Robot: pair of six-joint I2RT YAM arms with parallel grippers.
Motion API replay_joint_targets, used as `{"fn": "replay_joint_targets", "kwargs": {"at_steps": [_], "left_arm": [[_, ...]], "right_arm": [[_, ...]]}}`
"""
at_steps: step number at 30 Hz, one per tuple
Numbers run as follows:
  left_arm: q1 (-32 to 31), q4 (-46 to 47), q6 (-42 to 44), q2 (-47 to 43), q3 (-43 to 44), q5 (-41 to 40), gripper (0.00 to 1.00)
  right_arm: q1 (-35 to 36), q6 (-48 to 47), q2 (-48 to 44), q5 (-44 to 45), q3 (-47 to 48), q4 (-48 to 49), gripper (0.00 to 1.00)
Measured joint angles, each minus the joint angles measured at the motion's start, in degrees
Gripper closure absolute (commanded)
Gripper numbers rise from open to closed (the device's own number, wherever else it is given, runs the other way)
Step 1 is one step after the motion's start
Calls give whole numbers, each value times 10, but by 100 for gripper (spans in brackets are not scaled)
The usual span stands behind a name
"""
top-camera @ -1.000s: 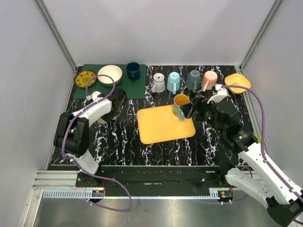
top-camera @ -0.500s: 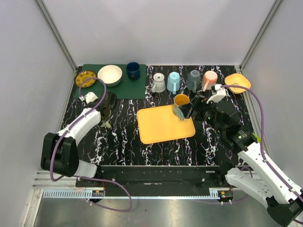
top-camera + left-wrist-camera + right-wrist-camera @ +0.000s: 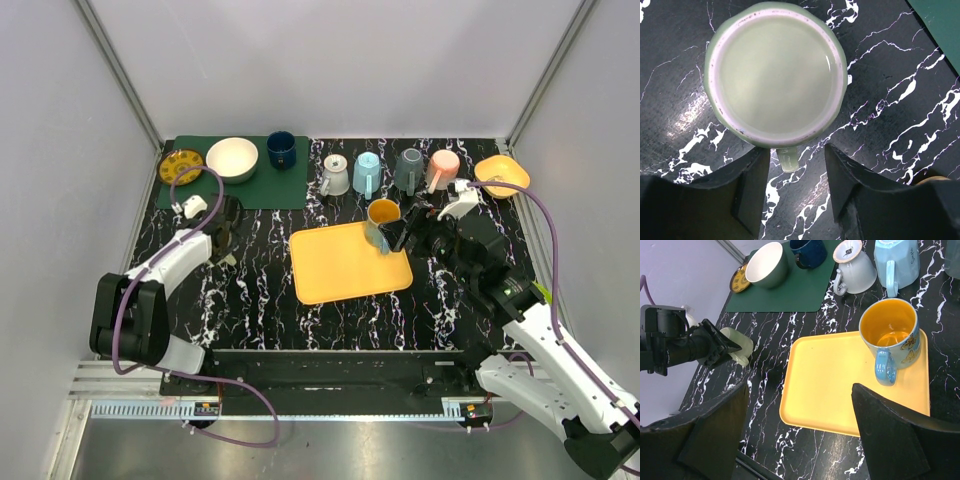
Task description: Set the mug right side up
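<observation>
A pale green mug (image 3: pixel 776 75) stands upside down on the black marble table, its flat base facing the left wrist camera and its handle (image 3: pixel 788 160) pointing at the gripper. My left gripper (image 3: pixel 797 152) is open, one finger on each side of the handle tip, not touching it. The right wrist view shows the mug (image 3: pixel 738 347) just beyond the left gripper (image 3: pixel 720 345). From above, the left gripper (image 3: pixel 222 238) hides most of the mug. My right gripper (image 3: pixel 408 236) is open and empty beside an upright orange mug (image 3: pixel 383 221).
A yellow tray (image 3: pixel 345 265) lies mid-table under the orange mug. Behind it stand white (image 3: pixel 335 176), light blue (image 3: pixel 367 173), grey (image 3: pixel 408 168) and pink (image 3: pixel 441 168) mugs and an orange bowl (image 3: pixel 502 175). A green mat (image 3: pixel 290 185) holds a cream bowl, navy cup and yellow plate.
The left elbow has swung out to the left but the left gripper has stayed almost in place, over the green mug. The right arm has not moved.
</observation>
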Motion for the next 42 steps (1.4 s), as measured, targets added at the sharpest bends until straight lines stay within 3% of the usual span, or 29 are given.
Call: {"fn": "replay_joint_targets", "kwargs": {"at_steps": [5, 10, 15, 19, 26, 30, 42], "left_arm": [[12, 8, 6, 3, 0, 10, 60], [24, 9, 7, 3, -1, 20, 52], [41, 8, 6, 3, -5, 23, 51], [50, 9, 5, 3, -6, 30, 58], [56, 18, 4, 3, -8, 41, 80], [59, 29, 10, 3, -9, 44, 100], [71, 50, 47, -48, -45, 97, 100]], "right_arm": [[0, 0, 0, 0, -6, 0, 11], [0, 0, 0, 0, -8, 0, 11], [0, 0, 3, 0, -8, 1, 11], [0, 0, 6, 0, -8, 1, 11], [0, 0, 6, 0, -8, 1, 11], [0, 0, 7, -1, -8, 1, 11], [0, 0, 7, -12, -9, 2, 11]]}}
